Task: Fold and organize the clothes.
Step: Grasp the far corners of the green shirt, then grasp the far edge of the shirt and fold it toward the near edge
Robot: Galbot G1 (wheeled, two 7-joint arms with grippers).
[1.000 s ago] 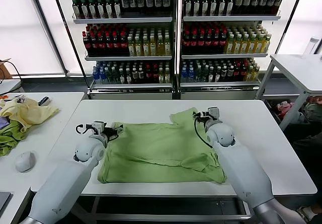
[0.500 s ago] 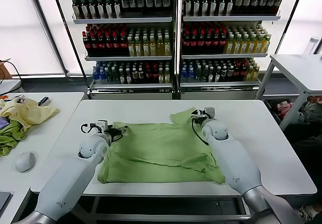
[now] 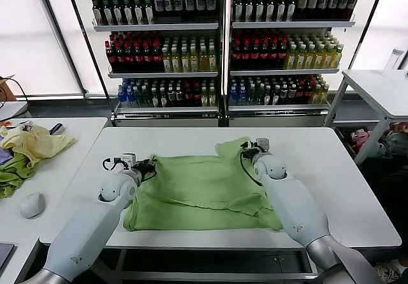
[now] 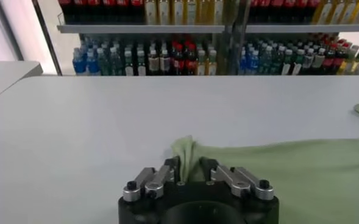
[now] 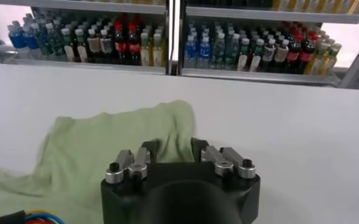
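Jaws, left gripper [image 3: 145, 167]: drawn in narrow on a bunched fold at the shoulder edge of the polo shirt [image 3: 204, 191]; the wrist view shows the same gripper [image 4: 190, 171] with cloth pinched up between its fingers [image 4: 172, 170].

Jaws, right gripper [image 3: 249, 147]: set low at the shirt's opposite upper corner, over the sleeve; in the wrist view the gripper [image 5: 174, 150] has its fingers [image 5: 146, 152] a little apart with green cloth lying between and ahead of them. Whether they actually pinch the cloth cannot be told.

Polo shirt: light sage green, spread mostly flat on the white bench [image 3: 331, 182], stretched between the two grippers. One sleeve stands out beyond the right jaws toward the shelves. A long fold ridge runs across the lower body, and the hem lies near the bench's near edge.

Surroundings: drinks shelves [image 3: 223, 41] with rows of bottles stand beyond both grippers. On a side bench [image 3: 57, 169] well apart from the left jaws lie a pale yellow garment [image 3: 35, 142], a lime-green cloth [image 3: 11, 175] and a computer mouse [image 3: 31, 204]. Another white bench [image 3: 382, 89] stands well off beyond the right jaws.
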